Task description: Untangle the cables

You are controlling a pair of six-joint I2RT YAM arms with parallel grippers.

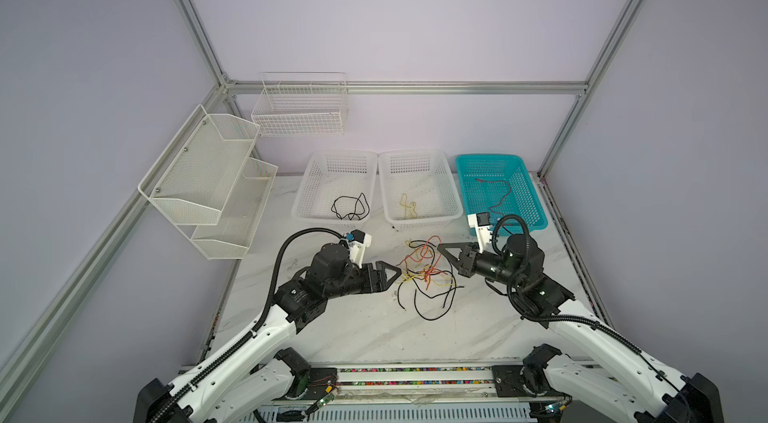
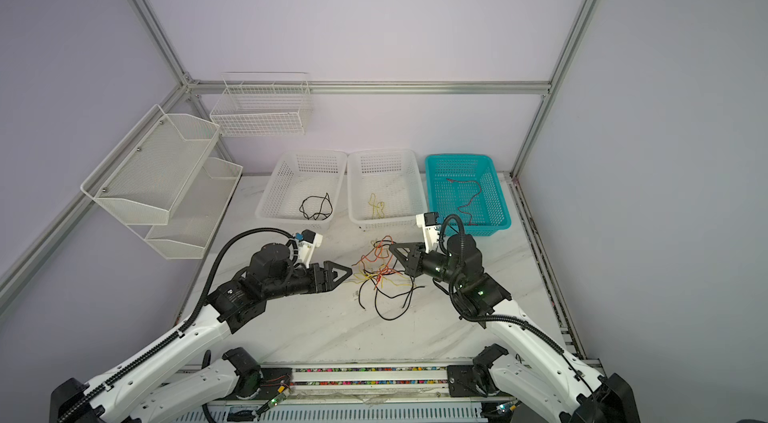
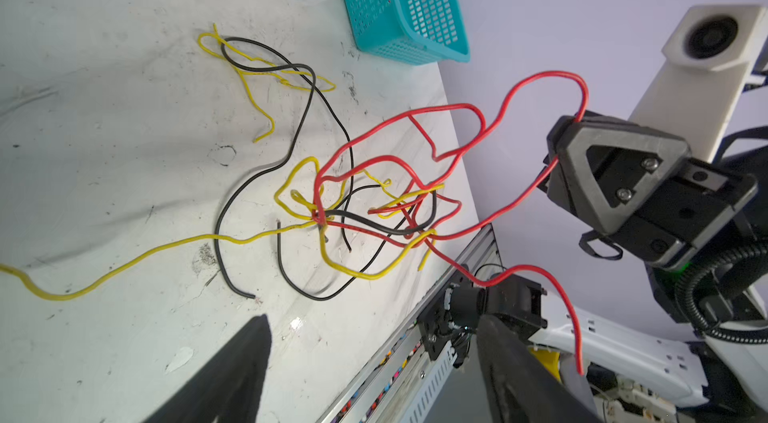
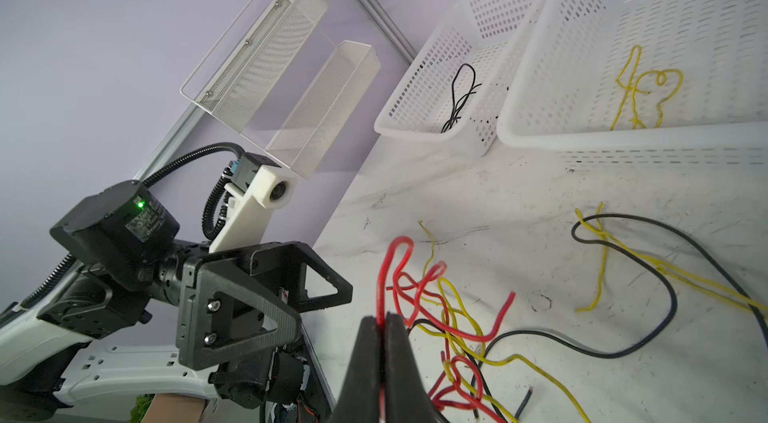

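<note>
Tangled cables [image 1: 426, 273] on the desk [image 1: 353, 329] — light, limp. The right end effector [image 4: 380, 323] pinches the red cable [image 4: 380, 279]; the left end effector [image 1: 395, 274] gapes, released. Best hold, probably: a free end.

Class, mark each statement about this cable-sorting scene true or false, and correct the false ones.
1. The right gripper is shut on a red cable. True.
2. The left gripper grips a yellow cable. False: its jaws stand open, holding nothing.
3. The teal basket holds a black cable. False: a second red cable lies in it.
4. A tangle of black, yellow and red cables lies on the table between the grippers. True.
</note>
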